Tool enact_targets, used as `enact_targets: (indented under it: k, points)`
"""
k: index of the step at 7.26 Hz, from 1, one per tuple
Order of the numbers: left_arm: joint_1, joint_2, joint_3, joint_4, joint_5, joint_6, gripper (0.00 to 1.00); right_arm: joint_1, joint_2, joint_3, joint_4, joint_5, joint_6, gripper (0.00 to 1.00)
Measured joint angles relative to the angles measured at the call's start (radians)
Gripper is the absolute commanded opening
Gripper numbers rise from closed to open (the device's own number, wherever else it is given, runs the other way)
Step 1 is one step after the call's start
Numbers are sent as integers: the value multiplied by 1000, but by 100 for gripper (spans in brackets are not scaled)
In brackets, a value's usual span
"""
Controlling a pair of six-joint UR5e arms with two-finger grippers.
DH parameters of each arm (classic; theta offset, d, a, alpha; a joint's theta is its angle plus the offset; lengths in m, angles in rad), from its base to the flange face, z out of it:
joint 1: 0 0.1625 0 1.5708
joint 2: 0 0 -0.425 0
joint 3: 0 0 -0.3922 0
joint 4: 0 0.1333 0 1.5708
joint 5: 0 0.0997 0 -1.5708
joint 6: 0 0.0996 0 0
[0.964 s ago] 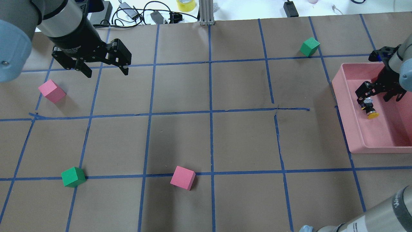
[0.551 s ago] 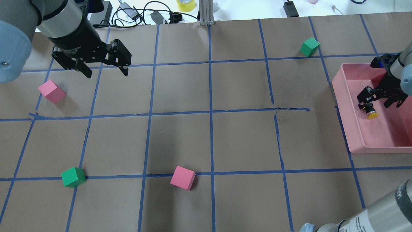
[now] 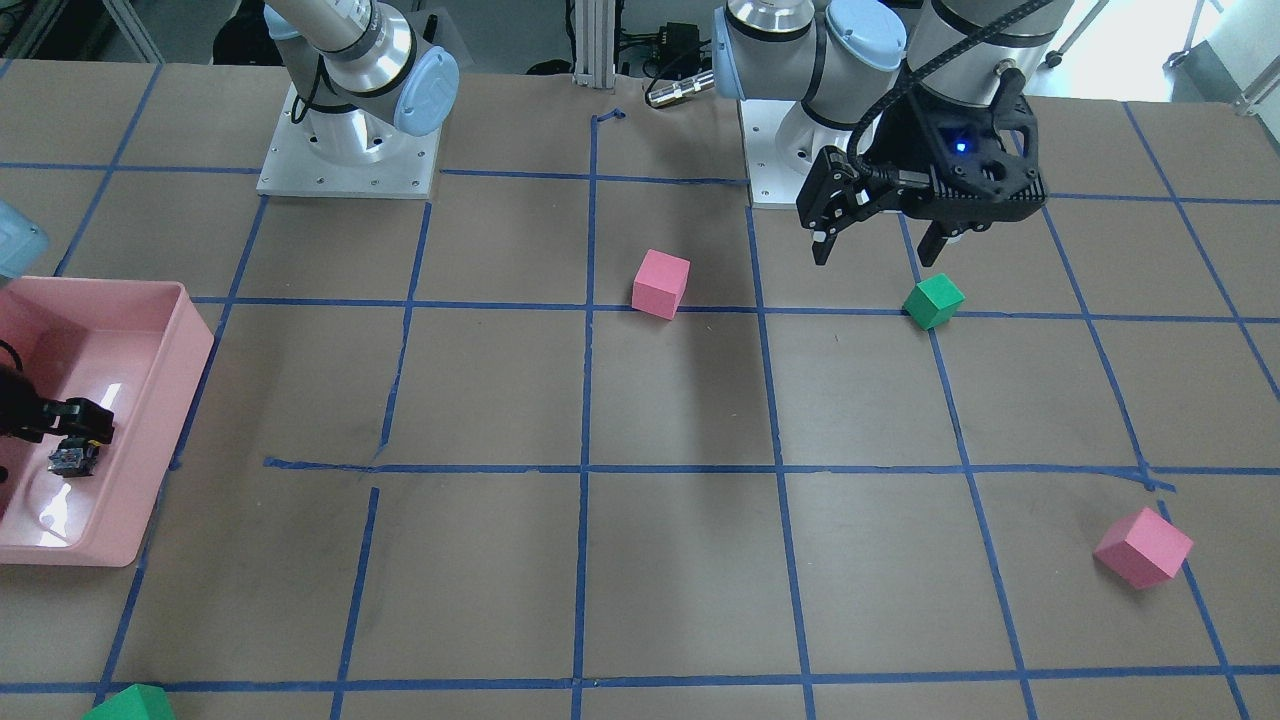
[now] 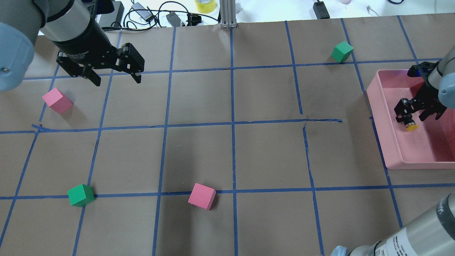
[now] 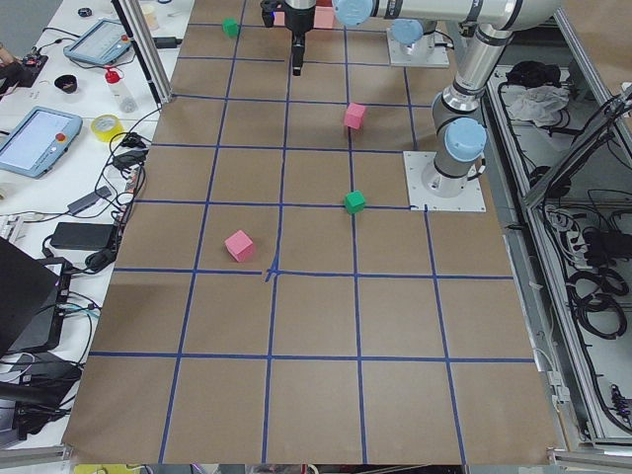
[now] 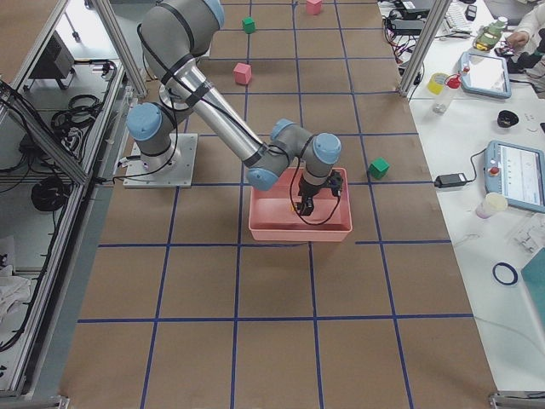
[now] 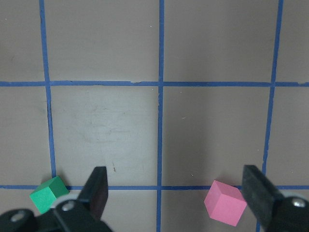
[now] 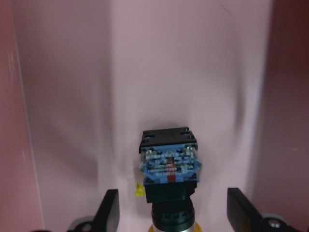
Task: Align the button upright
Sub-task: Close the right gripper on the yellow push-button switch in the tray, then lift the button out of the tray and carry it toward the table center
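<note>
The button (image 4: 411,124) lies on its side on the floor of the pink tray (image 4: 376,117), yellow cap toward the table's near edge. In the right wrist view the button (image 8: 169,164) shows its contact block, with the cap at the frame's bottom. My right gripper (image 4: 412,115) is open and straddles the button, with a gap on each side between the fingers (image 8: 110,212) and the button. My left gripper (image 4: 117,79) is open and empty, hovering above the table at the far left, near a pink cube (image 4: 57,100).
A green cube (image 4: 342,51) sits far right beside the tray. Another green cube (image 4: 81,195) and a pink cube (image 4: 202,196) sit near the front. Cables and a yellow tape roll (image 4: 205,5) lie beyond the table's far edge.
My right gripper has shifted slightly and settled lower around the button, covering more of its body. The yellow cap has stayed in place. The left arm has not moved.
</note>
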State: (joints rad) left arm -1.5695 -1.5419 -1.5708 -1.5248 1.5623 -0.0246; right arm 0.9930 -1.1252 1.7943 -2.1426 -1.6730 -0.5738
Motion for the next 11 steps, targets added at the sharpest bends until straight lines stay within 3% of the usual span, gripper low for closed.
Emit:
enact_targets:
  k: [4, 8, 11]
  points:
    - [-1, 0, -1, 0, 1, 0, 100, 0, -30, 1, 20, 3, 7, 0]
    - [1, 2, -3, 0, 1, 0, 100, 6, -140, -15, 69, 12, 8, 0]
    - [0, 2, -3, 0, 1, 0, 100, 50, -169, -152, 244, 18, 33, 0]
